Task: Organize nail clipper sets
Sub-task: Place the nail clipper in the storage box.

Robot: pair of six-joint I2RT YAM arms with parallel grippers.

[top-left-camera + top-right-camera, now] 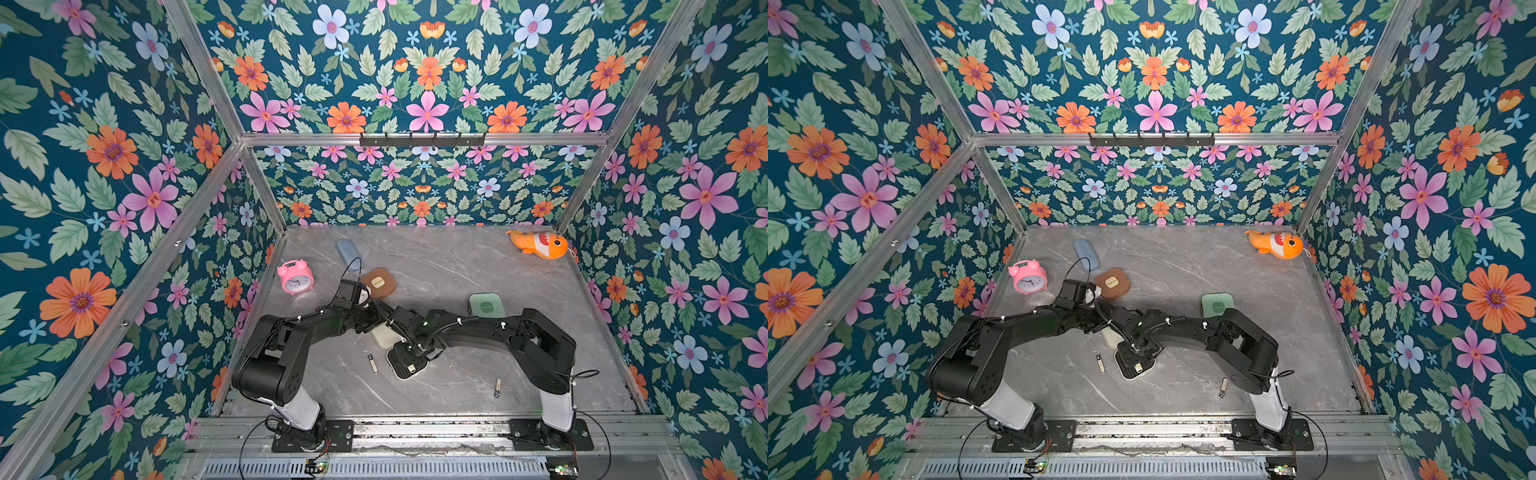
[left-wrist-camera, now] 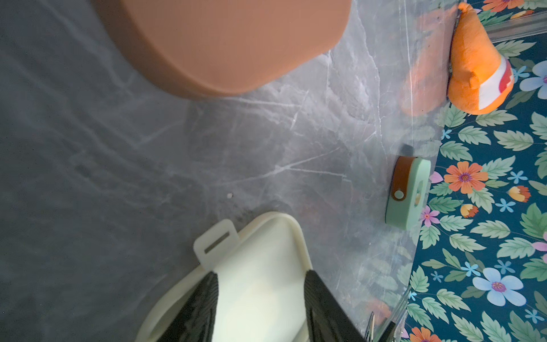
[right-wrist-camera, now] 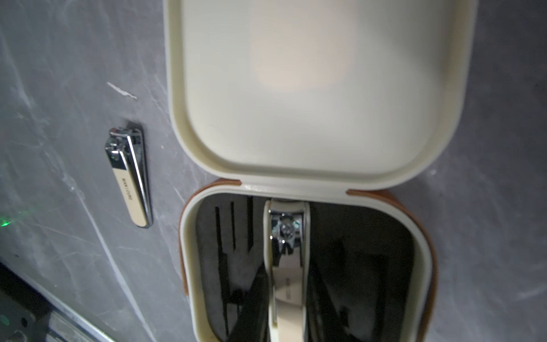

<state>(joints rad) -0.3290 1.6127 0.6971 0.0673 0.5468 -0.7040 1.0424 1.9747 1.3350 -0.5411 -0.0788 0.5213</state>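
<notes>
So, the L claw [image 2: 260, 275] is narrowed onto the lid [image 2: 266, 251] of the cream case [image 1: 405, 372], one pad at each side edge of the corner near its tab, prob. to prop it open so it can't drop shut while the other arm works. The R claw [image 3: 293, 284] is nearly closed on the cream clipper [image 3: 287, 237], nose toward the hinge over the black insert [image 3: 370, 251]. That looks like the seating step: clipper lined up w/ the centre slot, not clearly bedded yet. The case sits lower centre of the frame in both top views, where the two wrists meet. Around it: a silver clipper [image 1: 372, 363] on the table [image 1: 457, 257] just left of the case, and another clipper [image 1: 497, 386] lower right, well apart. Both are loose, so more to pack. Brown case [image 1: 378, 282] is shut, centre-left, near the L wrist; green case [image 1: 486, 305] is shut, partly behind the R arm. Pink clock [image 1: 295, 276] and blue pouch [image 1: 349, 253] sit upper left, orange plush fish [image 1: 538, 244] upper right, all clear of the work. Main snag, I reckon: both arms crowd one small case, so room is tight.
</notes>
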